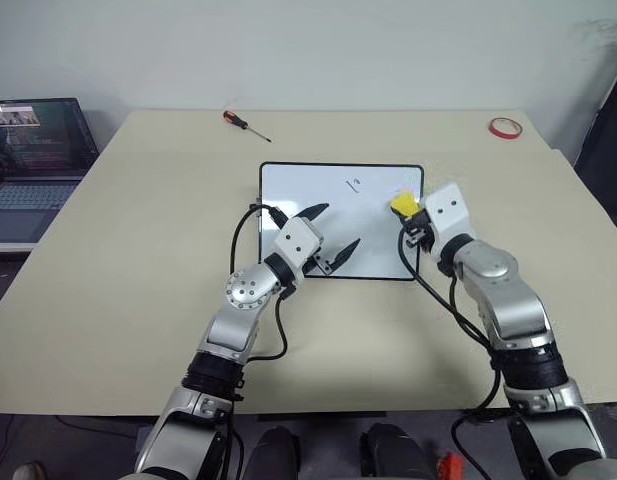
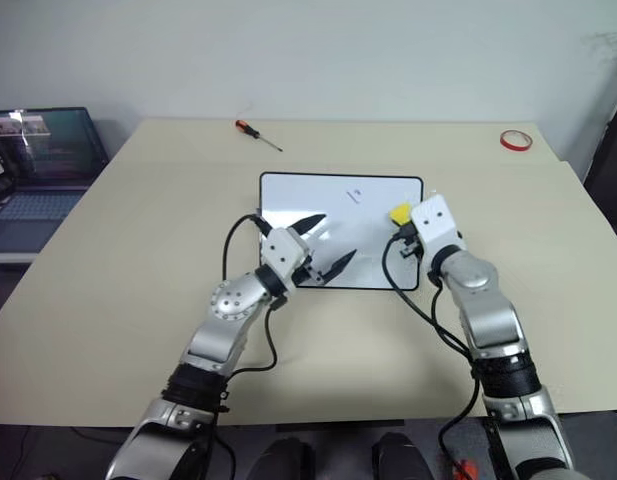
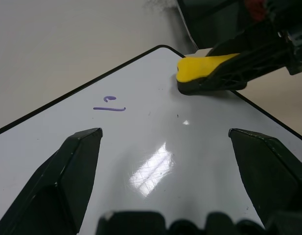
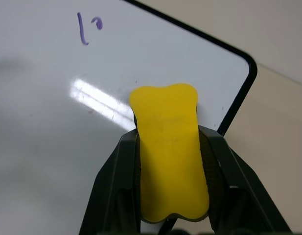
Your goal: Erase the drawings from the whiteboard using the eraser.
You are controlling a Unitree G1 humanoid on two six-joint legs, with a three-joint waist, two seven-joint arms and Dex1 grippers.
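Note:
The whiteboard (image 1: pixel 318 190) lies flat in the middle of the table. A small purple drawing (image 1: pixel 355 184) sits near its far edge, right of centre, and comes up again in the wrist views (image 3: pixel 110 104) (image 4: pixel 84 29). My right gripper (image 1: pixel 408 215) is shut on the yellow eraser (image 1: pixel 404 205), whose black underside rests over the board near its far right corner (image 4: pixel 170 147). The drawing is a short way from the eraser, toward the board's middle. My left gripper (image 1: pixel 331 230) hangs open over the board's near middle with nothing between its fingers (image 3: pixel 72 171).
A red-handled screwdriver (image 1: pixel 246 124) lies at the back of the beige table (image 1: pixel 138 250). A red tape ring (image 1: pixel 505 127) sits at the back right corner. An open laptop (image 1: pixel 33 160) stands on a separate surface to the left.

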